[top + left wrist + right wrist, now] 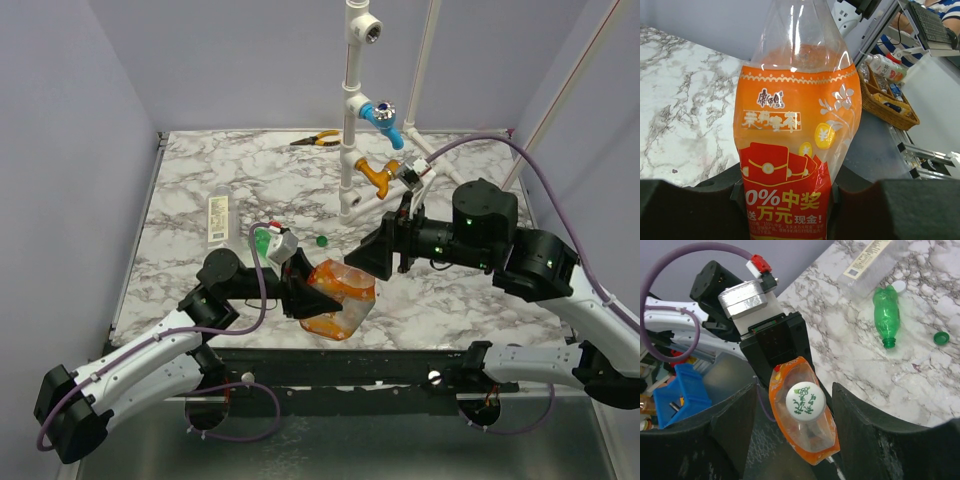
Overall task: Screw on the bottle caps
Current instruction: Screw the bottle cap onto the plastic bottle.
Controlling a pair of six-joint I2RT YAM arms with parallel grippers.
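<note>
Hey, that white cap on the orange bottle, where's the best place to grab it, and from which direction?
Grip the white cap by its round side wall, coming end-on along the neck of the orange bottle. The left end effector holds the bottle tilted, with the cap facing the right end effector, whose open fingers flank it.

orange bottle (795,130), white green-printed cap (805,400), marbled table (450,300)

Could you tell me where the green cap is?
In the top view, the green cap lies centrally, right of the green bottle, by the foot of the pipe frame.
</note>
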